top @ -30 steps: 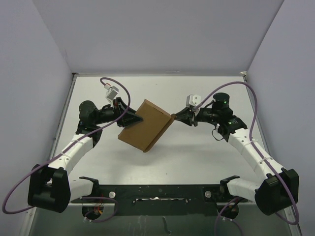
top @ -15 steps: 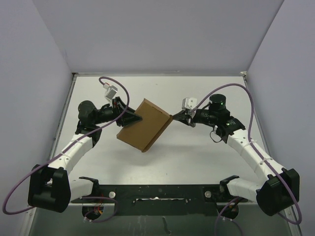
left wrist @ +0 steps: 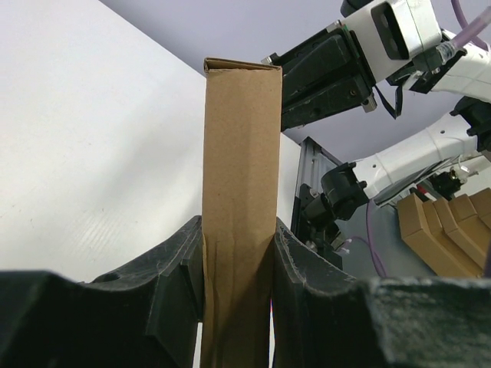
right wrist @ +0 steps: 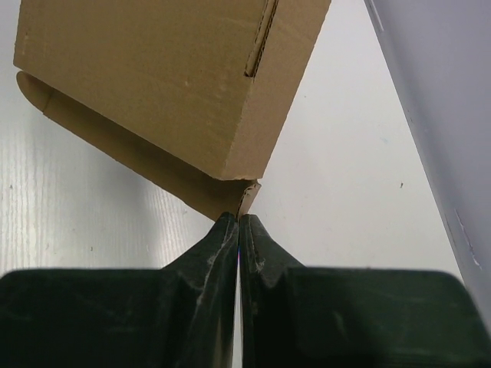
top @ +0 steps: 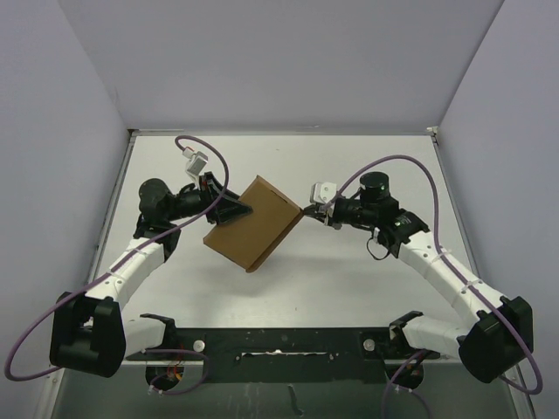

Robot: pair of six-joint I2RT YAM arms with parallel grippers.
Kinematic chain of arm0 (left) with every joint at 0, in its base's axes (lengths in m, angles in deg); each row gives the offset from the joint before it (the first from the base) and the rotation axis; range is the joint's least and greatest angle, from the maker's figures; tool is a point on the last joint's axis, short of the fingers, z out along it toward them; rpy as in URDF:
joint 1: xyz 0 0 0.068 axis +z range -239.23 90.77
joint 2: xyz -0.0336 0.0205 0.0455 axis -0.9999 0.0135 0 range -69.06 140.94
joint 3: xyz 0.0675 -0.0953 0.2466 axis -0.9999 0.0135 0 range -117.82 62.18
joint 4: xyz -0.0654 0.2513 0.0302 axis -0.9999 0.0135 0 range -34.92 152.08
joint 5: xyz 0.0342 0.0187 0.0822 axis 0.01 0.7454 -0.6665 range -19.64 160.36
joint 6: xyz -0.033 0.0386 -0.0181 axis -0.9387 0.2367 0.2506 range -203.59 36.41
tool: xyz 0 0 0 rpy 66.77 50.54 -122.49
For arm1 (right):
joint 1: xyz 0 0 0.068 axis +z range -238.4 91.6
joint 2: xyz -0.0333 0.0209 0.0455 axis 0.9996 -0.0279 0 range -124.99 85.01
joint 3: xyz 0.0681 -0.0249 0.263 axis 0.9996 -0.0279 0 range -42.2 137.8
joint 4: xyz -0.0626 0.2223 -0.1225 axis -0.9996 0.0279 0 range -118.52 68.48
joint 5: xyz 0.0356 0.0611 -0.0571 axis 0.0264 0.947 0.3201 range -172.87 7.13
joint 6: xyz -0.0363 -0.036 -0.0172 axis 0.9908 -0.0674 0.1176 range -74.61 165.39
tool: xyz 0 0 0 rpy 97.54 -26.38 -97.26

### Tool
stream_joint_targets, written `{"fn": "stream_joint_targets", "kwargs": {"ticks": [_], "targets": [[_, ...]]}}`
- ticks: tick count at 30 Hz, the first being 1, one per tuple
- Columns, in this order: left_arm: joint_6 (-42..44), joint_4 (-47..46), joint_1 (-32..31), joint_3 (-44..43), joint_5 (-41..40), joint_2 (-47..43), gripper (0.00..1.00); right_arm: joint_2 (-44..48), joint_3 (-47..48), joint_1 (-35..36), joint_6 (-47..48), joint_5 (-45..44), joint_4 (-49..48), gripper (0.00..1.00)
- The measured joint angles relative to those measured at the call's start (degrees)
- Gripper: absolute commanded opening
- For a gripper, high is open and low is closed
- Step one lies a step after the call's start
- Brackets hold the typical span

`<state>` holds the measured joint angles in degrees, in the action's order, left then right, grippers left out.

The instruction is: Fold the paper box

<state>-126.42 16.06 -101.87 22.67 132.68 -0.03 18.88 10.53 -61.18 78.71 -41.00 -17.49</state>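
The paper box [top: 253,223] is a thin brown cardboard box held tilted above the white table, between both arms. My left gripper [top: 238,209] is shut on its left edge; in the left wrist view the box [left wrist: 239,153] stands upright between the black fingers [left wrist: 184,268] of that gripper [left wrist: 238,230]. My right gripper [top: 306,210] is shut on the corner of a loose flap at the box's right end. In the right wrist view the jaws [right wrist: 239,217] pinch the flap [right wrist: 153,165] just under the box body [right wrist: 153,77].
Grey walls close in the table [top: 349,271] on the left, back and right. A black rail [top: 279,336] runs along the near edge between the arm bases. Purple cables [top: 445,201] loop above both arms. Brown cardboard pieces [left wrist: 445,226] lie beyond the table.
My right gripper has shut on the flap corner and moved left. The box has shifted slightly left and toward the near edge. The left gripper keeps its hold.
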Motion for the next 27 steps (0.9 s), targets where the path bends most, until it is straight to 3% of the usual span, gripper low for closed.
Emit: {"fn": "stream_joint_targets", "kwargs": {"ticks": [27], "targets": [[3.21,7.26,-0.07,0.0,-2.58,0.24,0.0,-0.52,0.31,4.5,4.02,-8.28,2.8,0.02]]}}
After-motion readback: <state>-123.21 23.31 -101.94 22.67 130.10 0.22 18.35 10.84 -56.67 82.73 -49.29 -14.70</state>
